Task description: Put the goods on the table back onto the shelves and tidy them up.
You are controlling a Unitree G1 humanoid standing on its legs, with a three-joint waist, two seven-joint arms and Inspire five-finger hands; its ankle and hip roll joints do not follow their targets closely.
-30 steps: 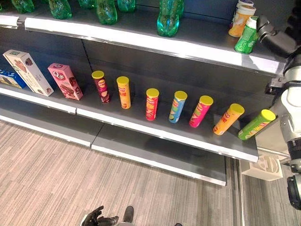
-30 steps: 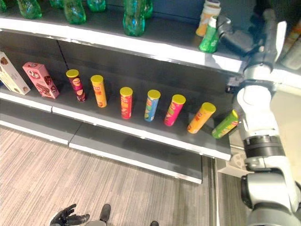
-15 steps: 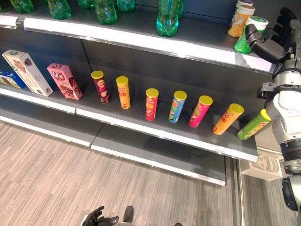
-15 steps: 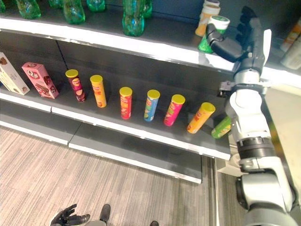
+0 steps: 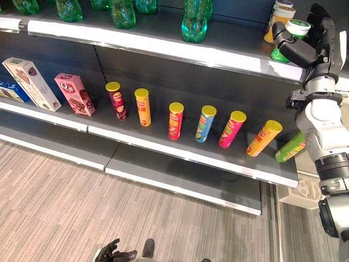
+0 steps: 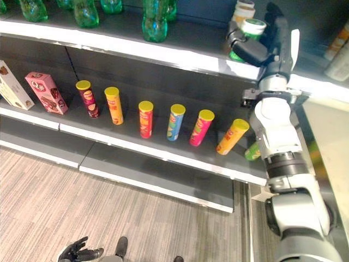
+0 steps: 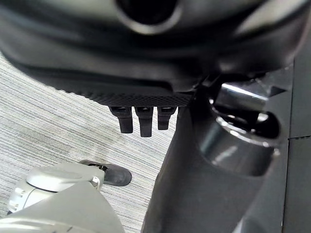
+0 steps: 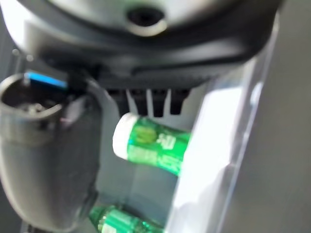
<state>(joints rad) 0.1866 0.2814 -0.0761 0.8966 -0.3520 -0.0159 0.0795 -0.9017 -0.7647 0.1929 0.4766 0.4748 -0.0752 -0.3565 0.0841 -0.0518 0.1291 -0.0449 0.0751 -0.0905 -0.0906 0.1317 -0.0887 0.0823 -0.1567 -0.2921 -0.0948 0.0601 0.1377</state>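
A green can with a white lid (image 5: 298, 26) stands upright at the right end of the top shelf (image 5: 163, 49). My right hand (image 5: 322, 41) is raised just beside it, open, fingers pointing forward over the shelf and the thumb stretched across the can's front. In the right wrist view the green can (image 8: 150, 143) lies a short way past my straight fingers (image 8: 146, 104), not gripped. My left hand (image 5: 114, 252) hangs low over the floor, fingers relaxed and holding nothing.
An orange and white tub (image 5: 278, 19) stands behind the can, and green bottles (image 5: 194, 22) line the top shelf. Several crisp tubes (image 5: 176, 120) stand along the middle shelf; my right arm partly hides the green tube (image 5: 289, 148). Boxes (image 5: 75, 94) stand at the left.
My right hand has stayed open beside the green can. The can went from tilted to upright. The right arm has shifted left.
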